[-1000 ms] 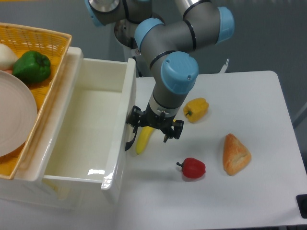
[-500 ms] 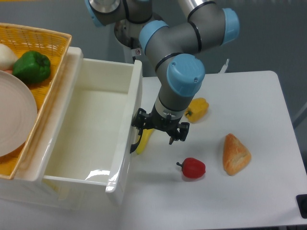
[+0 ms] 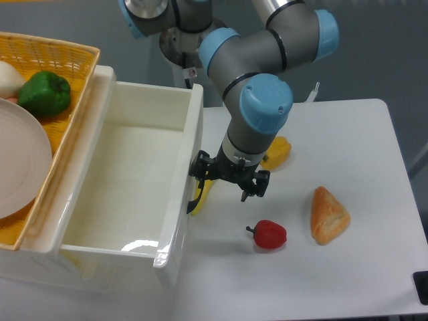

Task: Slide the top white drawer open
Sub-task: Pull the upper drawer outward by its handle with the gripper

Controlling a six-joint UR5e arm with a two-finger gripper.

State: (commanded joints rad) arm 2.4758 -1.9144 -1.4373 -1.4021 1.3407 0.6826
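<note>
Gripper (image 3: pixel 226 182) fingers hang down just right of the drawer's front panel, one black finger pressed in at the curved black handle (image 3: pixel 196 200) on the left and the other standing free on the right above bare table; whether the fingers are actually clamped on the handle or merely hooked behind it cannot be told from this angle, since the handle is mostly hidden by the panel's edge. Directly left of the gripper lies the top white drawer (image 3: pixel 127 180), a deep glossy tray already drawn well out of the cabinet, its empty floor showing and its front panel running near-to-far across the scene. That long axis matters: the panel lies crosswise to the direction of pull, so any further opening would mean drawing the handle straight to the right, away from the cabinet (a skewed pull would likely rack the tray in its runners). Judging by how much of the tray is exposed, the task looks close to done, if not complete. A yellow banana-like fruit (image 3: pixel 202 194) lies on the white table (image 3: pixel 374 134) right at the panel's foot beneath the gripper, and could be nudged if the drawer travels further. Beyond it to the right sit a yellow pepper (image 3: pixel 277 152), a red pepper (image 3: pixel 269 235) and a bread wedge (image 3: pixel 329 215). On the cabinet top at far left rests a yellow wicker basket (image 3: pixel 67 50) holding a green pepper (image 3: pixel 44 92) and a plate (image 3: pixel 20 167).
</note>
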